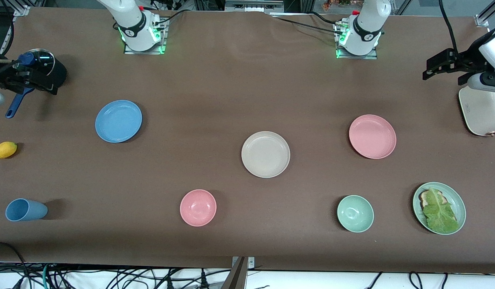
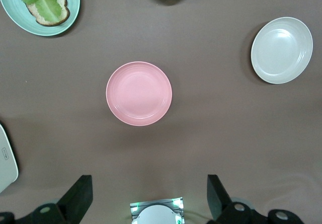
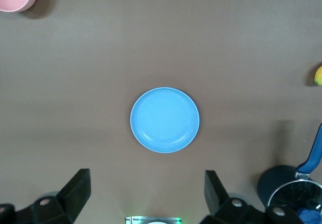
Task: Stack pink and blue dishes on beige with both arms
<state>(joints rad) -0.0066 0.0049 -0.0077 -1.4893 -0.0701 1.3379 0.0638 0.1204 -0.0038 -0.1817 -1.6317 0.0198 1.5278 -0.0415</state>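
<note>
The cream-beige plate [image 1: 265, 154] lies in the middle of the table. The light blue plate [image 1: 118, 121] lies toward the right arm's end, the pastel pink plate [image 1: 372, 136] toward the left arm's end; all three sit apart and bare. My left gripper [image 2: 148, 194] is open and empty, held high near the toaster [image 1: 482, 114], looking down on the pink plate [image 2: 139, 93] with the beige plate [image 2: 282, 50] off to one side. My right gripper [image 3: 146, 191] is open and empty, high up near the pot, looking down on the blue plate [image 3: 164, 120].
Nearer the front camera stand a blue cup [image 1: 25, 210], a small pink bowl [image 1: 198, 207], a green bowl [image 1: 355, 213] and a green plate with toast and lettuce [image 1: 456, 200]. A lidded pot [image 1: 56, 72] and a yellow fruit [image 1: 4, 149] are at the right arm's end.
</note>
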